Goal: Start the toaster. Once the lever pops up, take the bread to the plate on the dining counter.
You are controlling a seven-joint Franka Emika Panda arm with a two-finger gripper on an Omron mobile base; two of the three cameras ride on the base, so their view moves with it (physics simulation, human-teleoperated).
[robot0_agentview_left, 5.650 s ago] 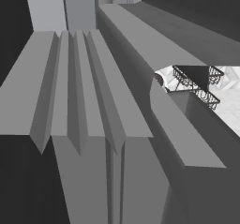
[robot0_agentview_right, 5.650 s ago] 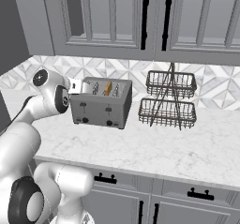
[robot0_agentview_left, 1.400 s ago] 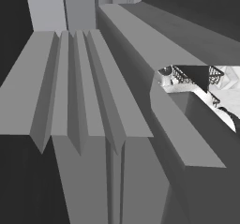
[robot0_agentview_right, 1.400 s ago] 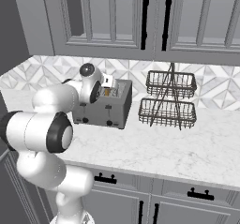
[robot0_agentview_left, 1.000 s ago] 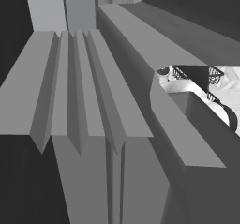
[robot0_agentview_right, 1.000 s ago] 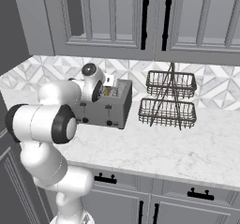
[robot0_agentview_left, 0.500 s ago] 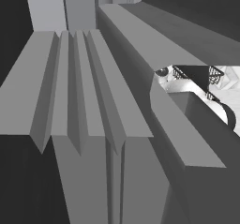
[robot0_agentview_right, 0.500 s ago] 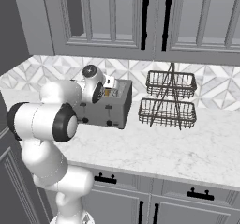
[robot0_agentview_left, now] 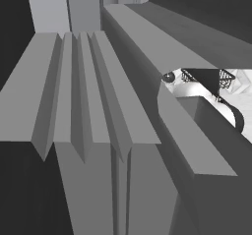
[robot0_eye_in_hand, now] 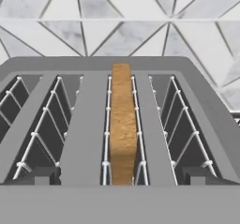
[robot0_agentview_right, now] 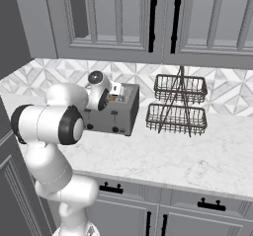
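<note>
white marble bench (robot0_agentview_right: 197, 156) carries the toaster (robot0_agentview_right: 114, 112) near the wall. the bread (robot0_eye_in_hand: 123, 124) stands in its middle slot. the gripper (robot0_eye_in_hand: 120, 175) hovers over it, jaws wide, holding nothing. next, i think, gripping the bread and lifting it out.

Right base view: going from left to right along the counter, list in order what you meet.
The robot's white arm → the grey toaster → the two-tier wire basket rack.
</note>
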